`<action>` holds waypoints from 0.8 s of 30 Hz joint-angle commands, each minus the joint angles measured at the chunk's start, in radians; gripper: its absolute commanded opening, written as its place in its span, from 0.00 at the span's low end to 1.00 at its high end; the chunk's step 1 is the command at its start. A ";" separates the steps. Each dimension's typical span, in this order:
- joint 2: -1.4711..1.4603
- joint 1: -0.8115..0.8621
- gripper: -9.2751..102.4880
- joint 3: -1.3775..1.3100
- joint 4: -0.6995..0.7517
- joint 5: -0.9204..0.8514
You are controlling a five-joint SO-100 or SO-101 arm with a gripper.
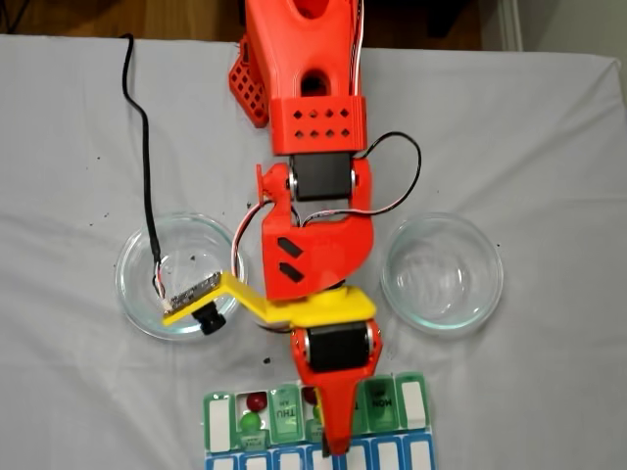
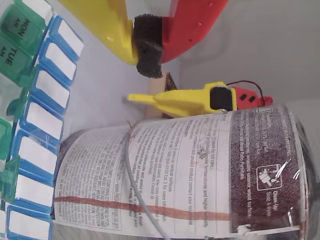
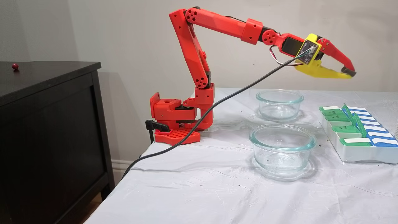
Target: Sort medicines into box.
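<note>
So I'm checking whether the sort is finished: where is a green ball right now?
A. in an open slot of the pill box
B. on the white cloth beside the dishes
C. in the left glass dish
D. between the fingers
A: in a fixed view from above, the green ball sits in an open slot of the pill box, just below a dark red ball.

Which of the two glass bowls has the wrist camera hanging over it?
The glass bowl on the left in the top-down fixed view: the yellow-mounted camera and its cable overlap it. The right bowl has nothing over it.
</note>
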 commanded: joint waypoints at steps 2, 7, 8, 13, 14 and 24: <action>-0.117 0.015 0.08 -0.031 -0.118 -0.034; -0.195 0.018 0.08 -0.040 -0.156 -0.034; -0.201 0.017 0.08 -0.046 -0.143 -0.037; -0.216 -0.008 0.08 -0.152 0.150 -0.023; -0.225 -0.009 0.08 -0.170 0.189 0.000; -0.407 -0.023 0.08 -0.330 0.431 0.107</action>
